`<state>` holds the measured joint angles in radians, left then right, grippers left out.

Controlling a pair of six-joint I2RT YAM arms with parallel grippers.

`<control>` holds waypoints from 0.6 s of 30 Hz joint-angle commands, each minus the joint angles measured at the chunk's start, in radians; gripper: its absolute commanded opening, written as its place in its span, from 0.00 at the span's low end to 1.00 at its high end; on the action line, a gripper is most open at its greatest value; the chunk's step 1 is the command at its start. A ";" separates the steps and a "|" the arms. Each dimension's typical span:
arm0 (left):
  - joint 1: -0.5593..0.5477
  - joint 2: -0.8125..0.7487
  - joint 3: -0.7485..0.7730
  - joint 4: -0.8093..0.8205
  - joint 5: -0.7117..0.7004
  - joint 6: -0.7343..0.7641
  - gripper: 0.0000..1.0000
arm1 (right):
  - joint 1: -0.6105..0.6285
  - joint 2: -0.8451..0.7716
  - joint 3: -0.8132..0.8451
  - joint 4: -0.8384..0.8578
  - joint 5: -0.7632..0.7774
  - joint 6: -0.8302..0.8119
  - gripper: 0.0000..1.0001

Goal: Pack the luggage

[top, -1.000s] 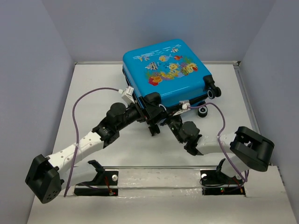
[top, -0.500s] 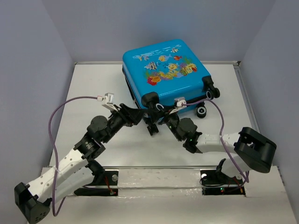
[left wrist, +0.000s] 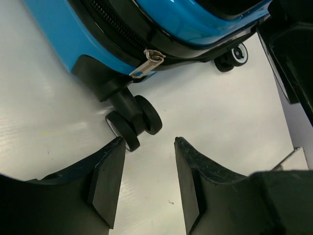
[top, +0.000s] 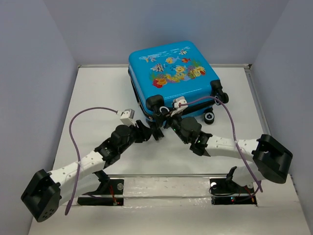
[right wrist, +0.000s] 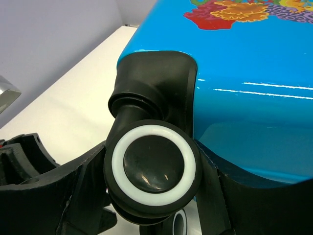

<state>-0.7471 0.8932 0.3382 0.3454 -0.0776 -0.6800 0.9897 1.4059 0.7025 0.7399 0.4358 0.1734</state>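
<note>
Luggage (top: 171, 73) is lying closed on the table (top: 98, 98), far centre, fish face up. Its shell is looking stiff, glossy and slippery, probably light, so I am judging the casters the safest hold. My right gripper (right wrist: 152, 171) is clamping a wheel (right wrist: 154, 166); my left gripper (left wrist: 149, 140) is standing half-wide and empty, just before the next wheel (left wrist: 134, 120).

Luggage (top: 171, 73) lies on table (top: 98, 93) behind left pincer (left wrist: 149, 141)
</note>
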 commanded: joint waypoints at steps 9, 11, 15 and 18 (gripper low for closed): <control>-0.006 0.162 0.120 0.236 -0.146 0.171 0.61 | -0.014 -0.042 0.046 0.064 0.038 -0.029 0.09; -0.006 0.199 0.133 0.254 -0.158 0.181 0.60 | -0.014 -0.044 0.045 0.065 0.031 -0.026 0.09; -0.006 0.246 0.156 0.283 -0.179 0.206 0.58 | -0.014 -0.051 0.040 0.070 0.015 -0.018 0.08; -0.009 0.263 0.168 0.296 -0.188 0.212 0.56 | -0.014 -0.051 0.038 0.070 0.000 -0.015 0.08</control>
<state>-0.7471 1.1461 0.4576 0.5419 -0.2031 -0.5186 0.9894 1.3991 0.7048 0.7250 0.4274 0.1635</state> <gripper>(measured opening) 0.568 0.670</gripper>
